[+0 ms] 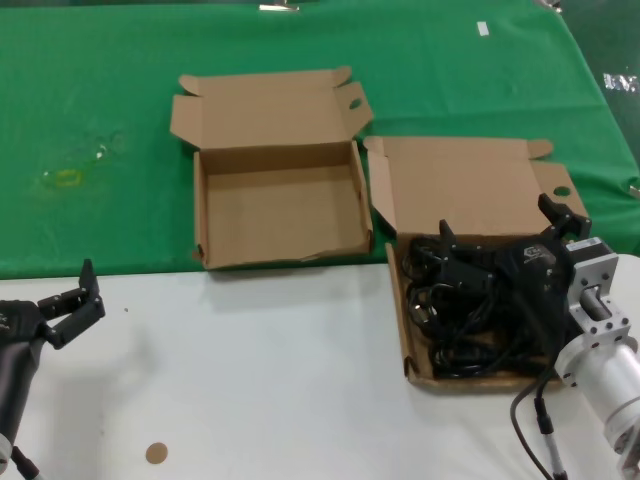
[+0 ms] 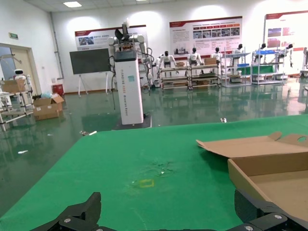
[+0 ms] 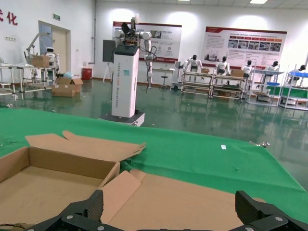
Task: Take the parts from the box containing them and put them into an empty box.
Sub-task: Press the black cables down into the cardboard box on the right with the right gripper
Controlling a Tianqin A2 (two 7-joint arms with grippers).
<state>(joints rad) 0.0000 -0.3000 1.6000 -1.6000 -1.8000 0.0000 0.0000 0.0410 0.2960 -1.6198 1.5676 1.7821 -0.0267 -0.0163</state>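
In the head view, black power cords (image 1: 465, 325) lie coiled in the long cardboard box (image 1: 460, 185) at the right. My right gripper (image 1: 503, 228) hangs open just above the cords at the box's far end, holding nothing. The right wrist view shows its open gripper (image 3: 171, 209) over that box's lid (image 3: 192, 202); the cords are hidden there. The empty box (image 1: 280, 210) stands to the left on the green cloth, also visible in the left wrist view (image 2: 274, 178). My left gripper (image 1: 72, 298) is open and idle at the near left, over the white table.
A green cloth (image 1: 100, 100) covers the far half of the table and carries a yellowish mark (image 1: 65, 178). The near half is white tabletop (image 1: 250, 380) with a small brown disc (image 1: 156, 453). The two boxes stand side by side, nearly touching.
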